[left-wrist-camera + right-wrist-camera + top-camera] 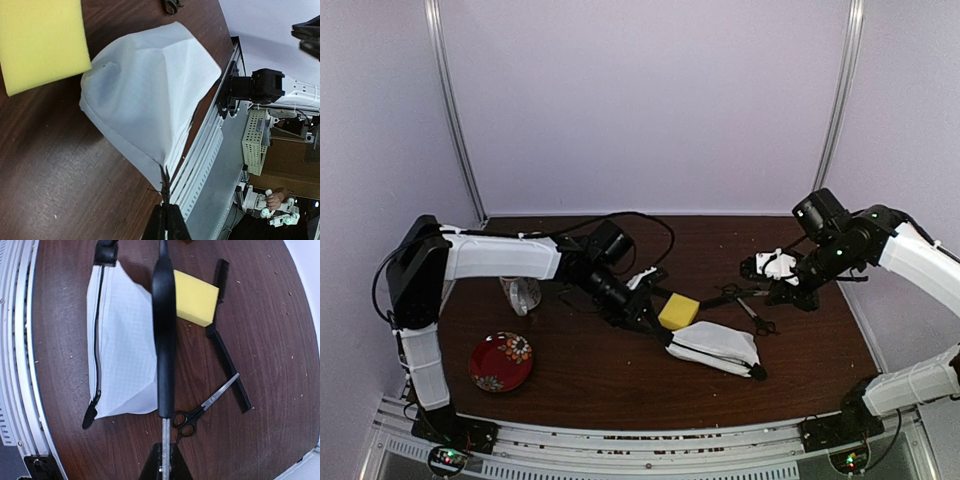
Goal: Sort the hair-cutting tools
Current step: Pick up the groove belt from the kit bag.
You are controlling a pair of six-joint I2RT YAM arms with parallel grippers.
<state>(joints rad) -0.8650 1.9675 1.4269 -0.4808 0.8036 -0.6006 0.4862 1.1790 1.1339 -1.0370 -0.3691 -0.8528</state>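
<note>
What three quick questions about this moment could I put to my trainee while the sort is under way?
1. True or false: the yellow sponge lies outside the white pouch.
2. The right hand holds: A) scissors, B) the black trimmer, C) a comb.
3. Which hand pinches the pouch's corner?
Key: 1 true; 2 A; 3 the left hand.
</note>
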